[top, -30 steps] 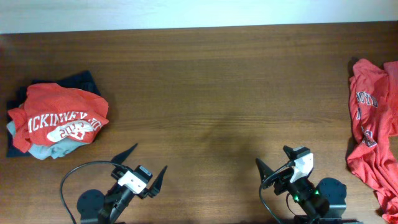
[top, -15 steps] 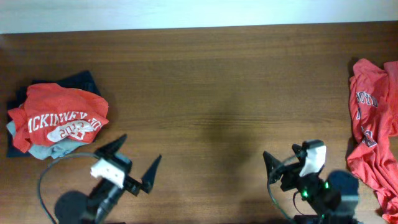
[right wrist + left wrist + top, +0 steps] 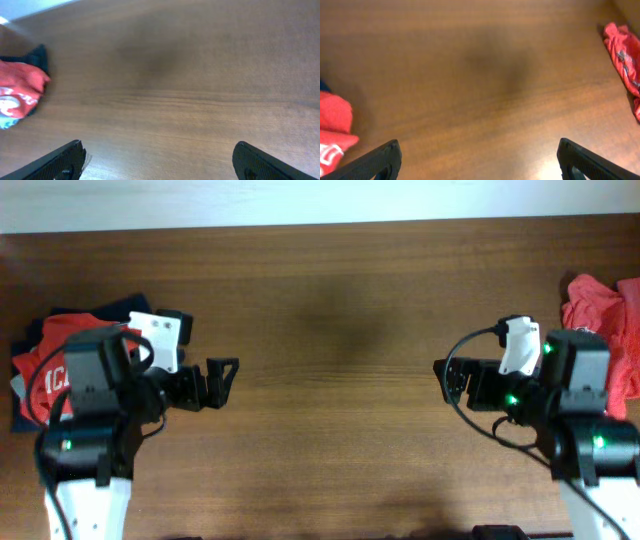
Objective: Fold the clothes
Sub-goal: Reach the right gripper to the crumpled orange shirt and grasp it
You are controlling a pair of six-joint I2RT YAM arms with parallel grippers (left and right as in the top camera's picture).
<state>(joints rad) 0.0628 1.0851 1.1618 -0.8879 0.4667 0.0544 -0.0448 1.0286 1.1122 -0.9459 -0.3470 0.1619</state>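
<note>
The clothes (image 3: 598, 302), an orange-red T-shirt, lie crumpled at the table's far right edge, partly hidden under my right arm. They also show in the left wrist view, where the clothes (image 3: 623, 49) sit at the upper right. My left gripper (image 3: 225, 383) hangs open above the left half of the table, pointing right. In its own view the left gripper (image 3: 480, 161) holds nothing, with bare wood between its fingers (image 3: 382, 159). My right gripper (image 3: 447, 383) hangs open left of the shirt, pointing left. Seen from the wrist, the right gripper (image 3: 159, 161) is empty too.
A stack of folded garments sits at the far left, mostly under my left arm: a red shirt with white print (image 3: 38, 378) on top and a navy one (image 3: 118, 308) beneath. The right wrist view shows that same red shirt (image 3: 20, 86) at its left edge.
Both arms have lifted off their low spot at the near edge and come up over the table. The grippers now face each other, still open. The arms now cover part of each garment pile.
</note>
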